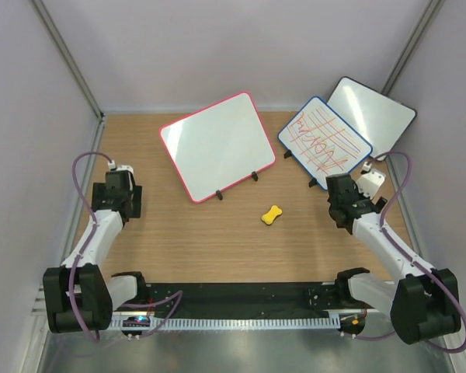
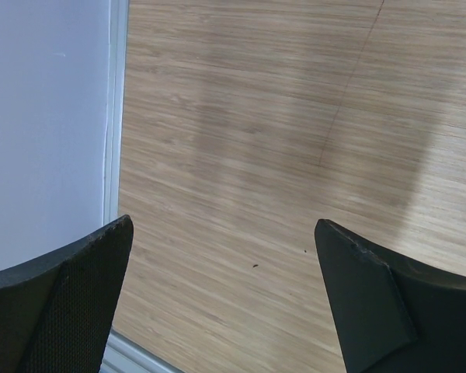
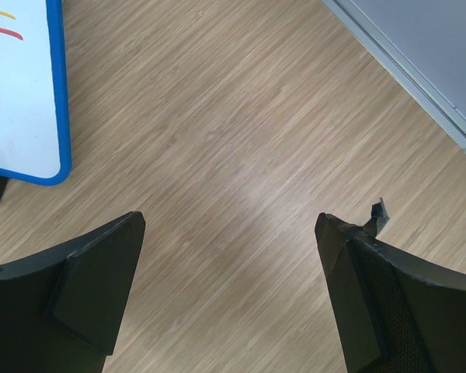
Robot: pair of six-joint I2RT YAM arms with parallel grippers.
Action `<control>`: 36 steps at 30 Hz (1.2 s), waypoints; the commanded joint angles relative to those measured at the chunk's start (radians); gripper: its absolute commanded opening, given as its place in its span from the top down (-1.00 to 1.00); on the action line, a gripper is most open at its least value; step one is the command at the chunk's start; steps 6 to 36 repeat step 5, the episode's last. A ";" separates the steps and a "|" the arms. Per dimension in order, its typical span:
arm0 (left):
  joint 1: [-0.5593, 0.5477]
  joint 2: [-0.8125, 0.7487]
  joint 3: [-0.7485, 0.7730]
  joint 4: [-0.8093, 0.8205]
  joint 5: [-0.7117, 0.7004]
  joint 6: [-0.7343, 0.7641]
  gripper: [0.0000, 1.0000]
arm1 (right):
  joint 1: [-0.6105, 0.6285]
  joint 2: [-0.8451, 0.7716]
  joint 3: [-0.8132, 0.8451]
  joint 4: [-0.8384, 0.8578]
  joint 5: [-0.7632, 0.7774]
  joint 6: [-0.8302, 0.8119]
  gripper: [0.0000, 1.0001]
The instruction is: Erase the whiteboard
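The whiteboard (image 1: 216, 144) with the red-pink frame stands tilted on small black feet at the middle back of the table; its surface looks blank white. A yellow bone-shaped eraser (image 1: 272, 214) lies on the table in front of it, to its right. My left gripper (image 1: 118, 196) is open and empty near the left edge, far left of the whiteboard. My right gripper (image 1: 343, 203) is open and empty, to the right of the eraser. In both wrist views the jaws stand wide apart over bare wood.
A smaller blue-framed board (image 1: 324, 143) with red lines stands at the back right; its corner shows in the right wrist view (image 3: 23, 93). A black-framed blank board (image 1: 370, 114) leans behind it. Grey walls (image 1: 31, 116) enclose the table (image 1: 217, 249).
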 commanded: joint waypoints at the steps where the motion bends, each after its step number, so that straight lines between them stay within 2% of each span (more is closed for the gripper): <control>1: -0.001 -0.006 -0.005 0.046 0.000 -0.024 -1.00 | -0.001 -0.024 -0.008 0.028 0.036 0.040 -1.00; 5: -0.001 -0.001 -0.005 0.044 0.001 -0.024 -0.99 | -0.001 -0.080 -0.034 0.054 0.029 0.029 -0.99; 36: -0.001 -0.001 -0.005 0.044 0.001 -0.024 -0.99 | -0.001 -0.080 -0.034 0.054 0.029 0.029 -0.99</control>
